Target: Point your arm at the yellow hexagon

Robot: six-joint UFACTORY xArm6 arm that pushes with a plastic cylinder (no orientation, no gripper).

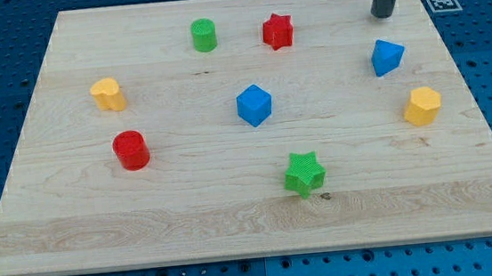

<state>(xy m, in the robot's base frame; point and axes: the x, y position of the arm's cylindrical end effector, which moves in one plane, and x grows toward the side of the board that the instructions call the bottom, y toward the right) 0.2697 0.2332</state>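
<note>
Camera view: eight blocks on the table [76,233], two each of yellow, red, green, blue. My tip [383,14], no claw fitted, stands upright at top right; yellow hexagon [423,105] lies right, beyond a blue block [387,57].

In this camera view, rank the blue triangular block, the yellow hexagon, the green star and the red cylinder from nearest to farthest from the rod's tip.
From my tip at the view's top right:
1. Blue triangular block, just below the tip.
2. Yellow hexagon, right edge, lower down.
3. Green star, bottom centre.
4. Red cylinder, far left.
</note>
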